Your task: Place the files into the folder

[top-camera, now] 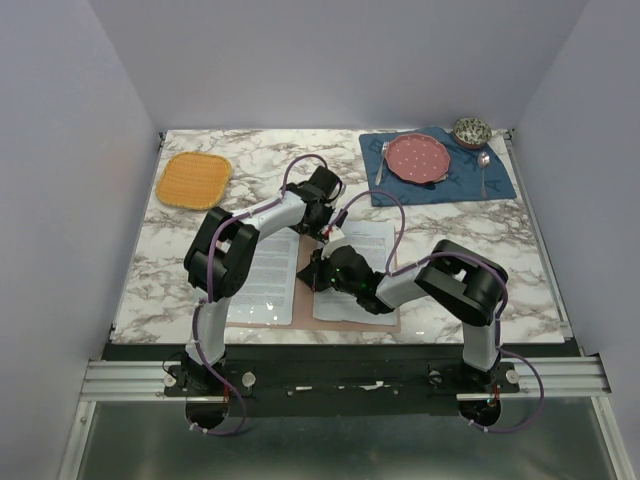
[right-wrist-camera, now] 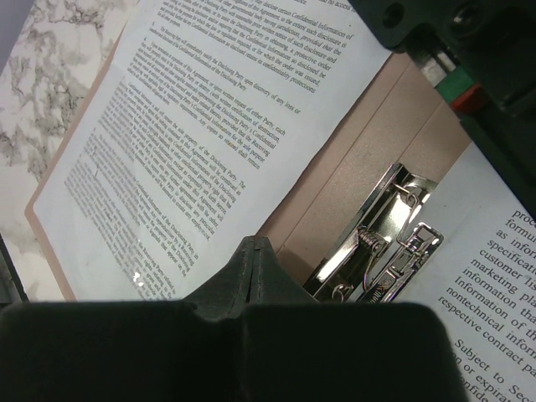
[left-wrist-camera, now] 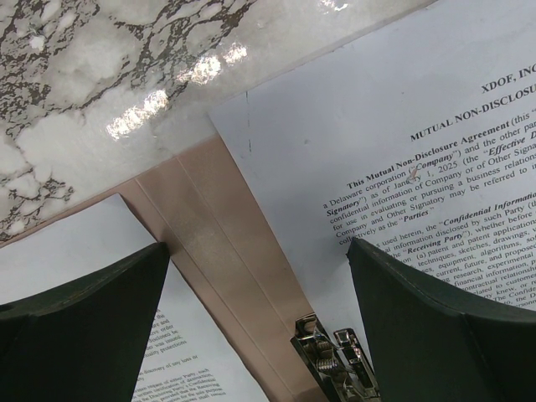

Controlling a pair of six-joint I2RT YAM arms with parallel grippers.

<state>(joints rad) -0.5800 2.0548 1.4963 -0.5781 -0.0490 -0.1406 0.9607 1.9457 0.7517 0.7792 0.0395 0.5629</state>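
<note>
Files on folder | left claw wide above both | right claw closed beside clip

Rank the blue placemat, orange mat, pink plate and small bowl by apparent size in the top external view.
1. blue placemat
2. orange mat, which looks only slightly bigger than the plate
3. pink plate
4. small bowl

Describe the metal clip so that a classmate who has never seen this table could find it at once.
On the marble table, an open pinkish-brown folder lies near the front edge, a printed sheet on each half. The clip sits on the bare card strip between them: the only shiny silver thing there, sprung levers among flat paper and card.
</note>
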